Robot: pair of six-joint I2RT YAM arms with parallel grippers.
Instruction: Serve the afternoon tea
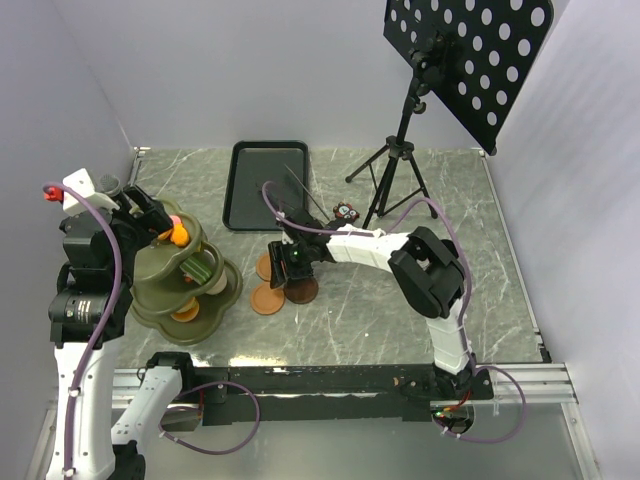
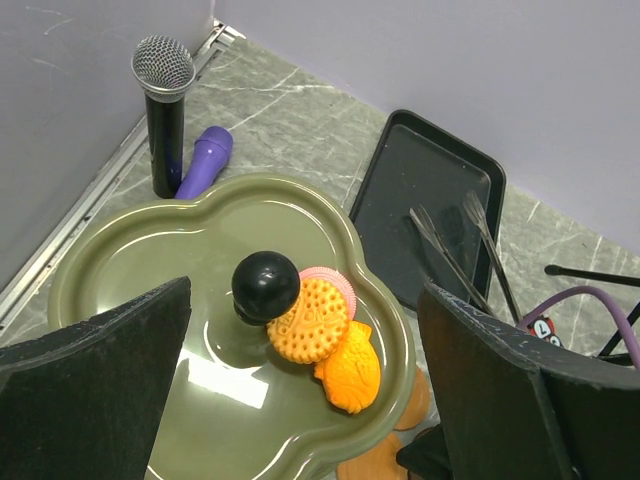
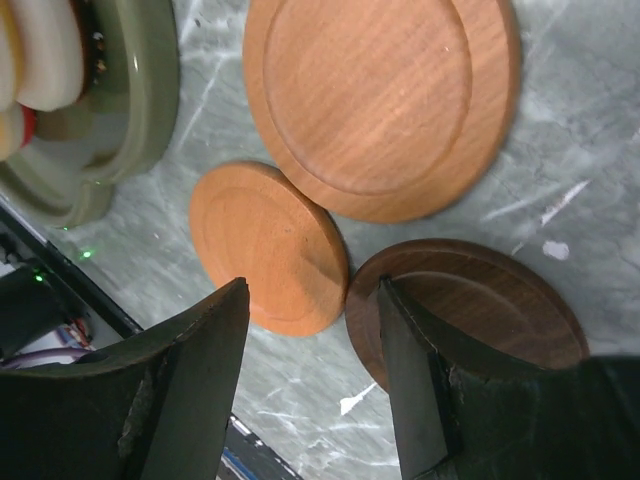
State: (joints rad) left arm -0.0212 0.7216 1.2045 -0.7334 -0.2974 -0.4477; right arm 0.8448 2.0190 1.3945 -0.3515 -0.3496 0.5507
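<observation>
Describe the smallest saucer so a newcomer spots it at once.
Find the green tiered stand at left in the overhead view. Right of its foot lie three saucers; the smallest saucer is the lower-left one. It is flat, unlike the big orange saucer and dark saucer, both ringed.

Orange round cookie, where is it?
Left wrist view: the orange cookie lies atop the green stand, just right of its black knob, against a fish-shaped pastry.

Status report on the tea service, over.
Left end effector open, empty, over pastries on green stand. Right end effector open, empty, over three saucers. Nothing blocking.
</observation>
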